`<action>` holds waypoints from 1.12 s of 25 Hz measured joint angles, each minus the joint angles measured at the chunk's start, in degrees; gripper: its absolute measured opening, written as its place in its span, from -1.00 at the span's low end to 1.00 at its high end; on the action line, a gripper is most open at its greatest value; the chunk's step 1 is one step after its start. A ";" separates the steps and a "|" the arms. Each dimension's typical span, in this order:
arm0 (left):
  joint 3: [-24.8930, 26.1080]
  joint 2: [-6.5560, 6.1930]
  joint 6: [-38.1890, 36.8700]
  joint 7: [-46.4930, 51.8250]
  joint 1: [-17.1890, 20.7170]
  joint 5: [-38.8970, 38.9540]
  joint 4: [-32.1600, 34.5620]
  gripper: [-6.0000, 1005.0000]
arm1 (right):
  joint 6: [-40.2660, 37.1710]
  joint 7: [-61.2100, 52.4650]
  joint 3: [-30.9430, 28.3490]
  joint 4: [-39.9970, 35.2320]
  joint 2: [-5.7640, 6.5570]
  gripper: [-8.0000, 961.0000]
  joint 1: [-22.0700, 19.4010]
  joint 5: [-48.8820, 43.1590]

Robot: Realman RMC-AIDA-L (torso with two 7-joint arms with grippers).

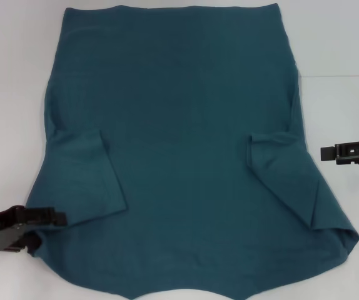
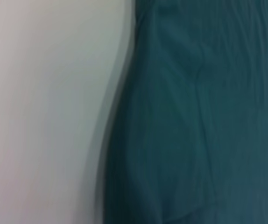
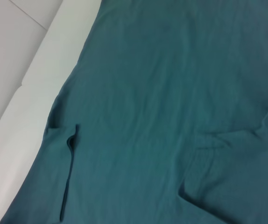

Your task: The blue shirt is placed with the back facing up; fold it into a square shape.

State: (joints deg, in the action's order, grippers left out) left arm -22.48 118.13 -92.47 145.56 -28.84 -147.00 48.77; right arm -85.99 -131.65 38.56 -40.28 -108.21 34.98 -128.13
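A plain white table holds the large dark teal-blue cotton T-shirt, back up, both sleeves already folded inward; body folds remain. Left gripper touches its shoulder edge, right gripper hovers beside; left fingers open, right finger state unclear.

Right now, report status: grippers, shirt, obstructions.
Left gripper at shirt's near-left edge, right gripper off its right side, holding nothing. Blue shirt flat on the table, both sleeves folded in. Nothing in the way.
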 joint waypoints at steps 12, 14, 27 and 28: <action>2.44 -0.15 -3.24 1.34 2.69 -0.01 4.77 0.75 | 0.12 0.12 -1.17 -0.05 -0.01 0.34 -0.18 0.08; 3.13 -0.14 -3.40 1.35 3.05 0.00 5.30 0.75 | 0.12 0.13 -1.27 -0.02 0.00 0.34 -0.19 0.08; 4.12 -0.19 -1.96 2.15 3.65 -0.21 6.58 0.75 | 0.12 0.16 -1.43 0.00 0.02 0.34 -0.17 0.08; 4.12 -0.20 -1.89 2.28 3.72 -0.27 6.62 0.75 | 0.12 0.17 -1.47 0.01 0.03 0.34 -0.17 0.08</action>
State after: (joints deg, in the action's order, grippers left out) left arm -18.37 117.93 -94.36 147.84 -25.12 -147.27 55.38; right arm -85.87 -131.48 37.09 -40.27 -108.18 34.81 -128.05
